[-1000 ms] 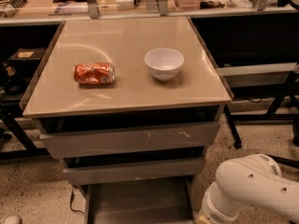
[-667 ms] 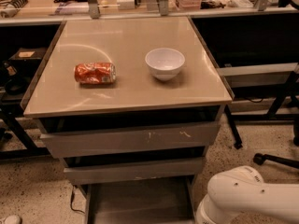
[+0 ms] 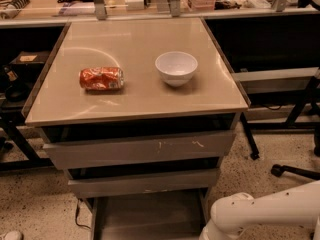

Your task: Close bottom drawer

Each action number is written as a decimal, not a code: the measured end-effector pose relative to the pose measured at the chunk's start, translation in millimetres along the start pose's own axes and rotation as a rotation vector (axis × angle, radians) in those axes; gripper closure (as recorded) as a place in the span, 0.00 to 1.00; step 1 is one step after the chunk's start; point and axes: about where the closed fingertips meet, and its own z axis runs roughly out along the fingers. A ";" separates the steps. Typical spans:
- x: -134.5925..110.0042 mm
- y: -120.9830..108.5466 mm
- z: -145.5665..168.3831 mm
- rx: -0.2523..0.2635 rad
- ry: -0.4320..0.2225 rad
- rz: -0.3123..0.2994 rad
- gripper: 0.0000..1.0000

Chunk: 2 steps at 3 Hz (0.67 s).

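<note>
Three grey drawers hung beneath the tan cabinet top (image 3: 135, 106), the largest thing in view, filling the centre. Of the three, the scratched top front (image 3: 135, 150) and the middle front (image 3: 142, 182) sat nearly flush. The bottom drawer (image 3: 145, 216), at 6 o'clock, was pulled well out toward the camera, its shallow tray open to view and its front edge cut off by the frame.

Next in size, the white arm (image 3: 265, 214) lay at 5 o'clock. Over the last second its rounded joint had sunk lower and slid toward 6 o'clock, ending just beside the tray's right wall. That shift uncovered a chair base (image 3: 295, 171) at 4 o'clock. The drawer itself had not budged, so I judged the task to be in its approach: the arm was lining up, and no push had begun.

The gripper was out of sight, somewhere below the frame edge near 5 o'clock, so I cannot tell whether it was open or closed.

Smaller things stayed put on the top: a white bowl (image 3: 176, 68) at 1 o'clock and a crushed orange can (image 3: 101, 78) at 10 o'clock.
</note>
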 end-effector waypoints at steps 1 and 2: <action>0.0 0.0 0.0 0.000 0.000 0.000 1.00; 5.8 -1.4 37.5 -0.025 0.014 0.035 1.00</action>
